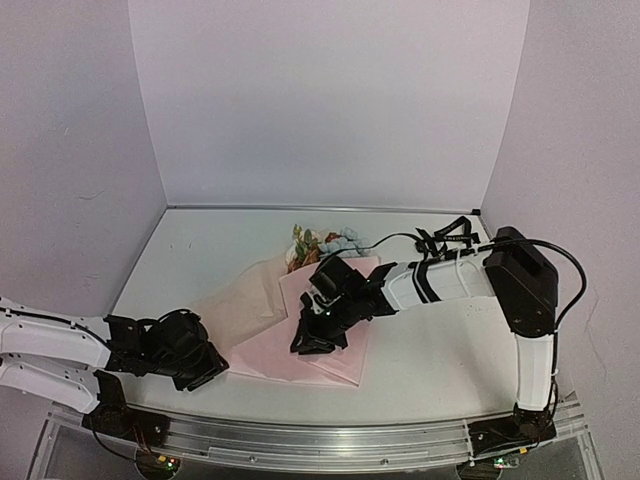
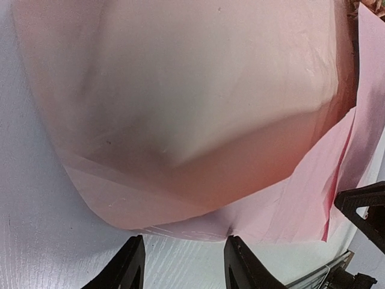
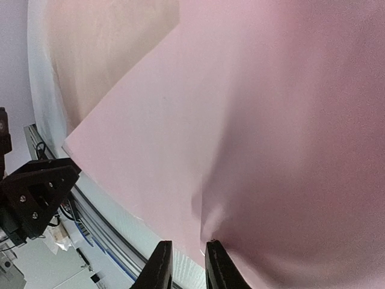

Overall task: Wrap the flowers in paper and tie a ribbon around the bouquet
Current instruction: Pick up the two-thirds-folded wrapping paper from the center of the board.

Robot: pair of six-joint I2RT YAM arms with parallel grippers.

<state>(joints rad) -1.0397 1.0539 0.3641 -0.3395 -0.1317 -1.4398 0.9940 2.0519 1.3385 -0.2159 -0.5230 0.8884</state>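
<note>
Generally, the paper [image 1: 265,355] should be treated as thin, light and limp. It is likely to crease, skid on the tabletop [image 1: 430,350] and tear under a hard pinch, so take it at a free edge or corner w/ a shallow pinch, not mid-sheet. The sheet lies at mid-tabletop w/ one translucent flap folded over, and the flowers [image 1: 325,241] poke out at its far end. Left end effector [image 2: 183,241]: approx. half open and empty, low at the sheet's near-left side, w/ the paper edge just ahead of the fingertips, not between them. Right end effector [image 3: 186,244]: over the sheet's near part, jaws a narrow slit apart. The paper edge meets one fingertip, but no grip can be confirmed.
</note>
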